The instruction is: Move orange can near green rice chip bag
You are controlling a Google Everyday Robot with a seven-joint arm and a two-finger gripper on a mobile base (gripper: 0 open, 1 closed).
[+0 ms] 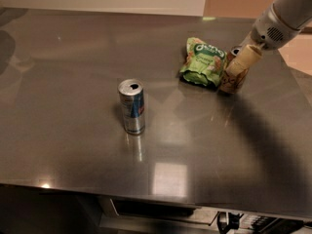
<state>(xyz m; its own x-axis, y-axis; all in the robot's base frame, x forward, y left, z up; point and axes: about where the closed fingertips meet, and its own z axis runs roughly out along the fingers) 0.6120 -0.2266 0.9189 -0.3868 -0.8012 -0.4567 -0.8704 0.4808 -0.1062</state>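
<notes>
Steel, brushed grey: table top (pixel 73 145), bearing three items and the shadow of my arm.

Item 1. Orange can (pixel 229 84): copper-orange, upright, at the far right of the table, just beside the right edge of the green rice chip bag. Touching or a sliver apart, I cannot tell. Only its lower body and a bit of its silver top show, because my gripper stands in front of it.

Item 2. Green rice chip bag (pixel 202 62): bright green, white logo, lying crumpled on the table to the left of the orange can.

Item 3. Silver-and-blue can (pixel 132 106): slim, upright, top opened, well apart from the other two, toward the middle of the table. No part of the job.

Item 4. My gripper (pixel 240 67): reaching down from the upper right, at the orange can, a pale part of it crossing the can's upper front. Whether it clasps the can or has loosed it, I cannot tell.

Status. By my judgement the main part is done: the orange can appears to stand on the table next to the bag. Remaining: make sure its base is down and the can is let go, and draw away up and to the right without knocking can or bag.
</notes>
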